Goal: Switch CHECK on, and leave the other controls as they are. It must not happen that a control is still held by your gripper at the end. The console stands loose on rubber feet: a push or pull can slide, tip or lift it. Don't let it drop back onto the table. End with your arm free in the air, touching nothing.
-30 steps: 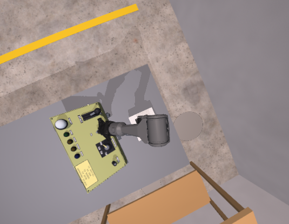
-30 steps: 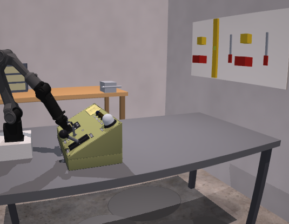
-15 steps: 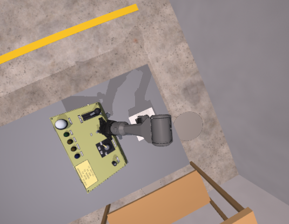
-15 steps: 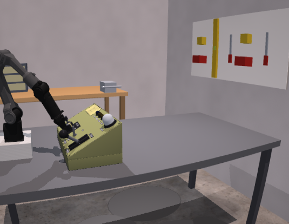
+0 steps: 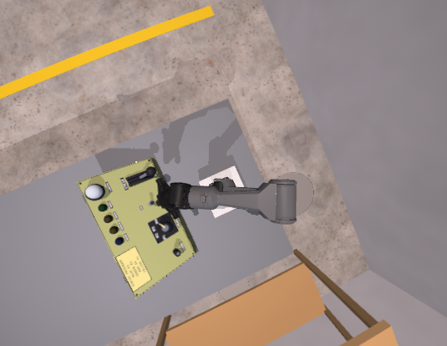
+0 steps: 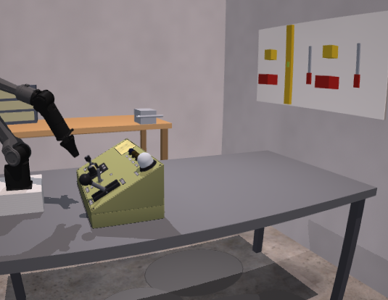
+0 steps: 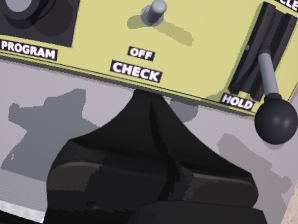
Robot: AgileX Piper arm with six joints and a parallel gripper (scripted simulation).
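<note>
The olive console stands on the grey table, its sloped panel facing my arm. My gripper is shut and empty. It sits back from the panel's lower edge, below the CHECK label, and is not touching the toggle. In the side view it hangs above the console's left side.
A white dome button and a row of small lamps sit on the panel's far side. The arm's base stands on a white block.
</note>
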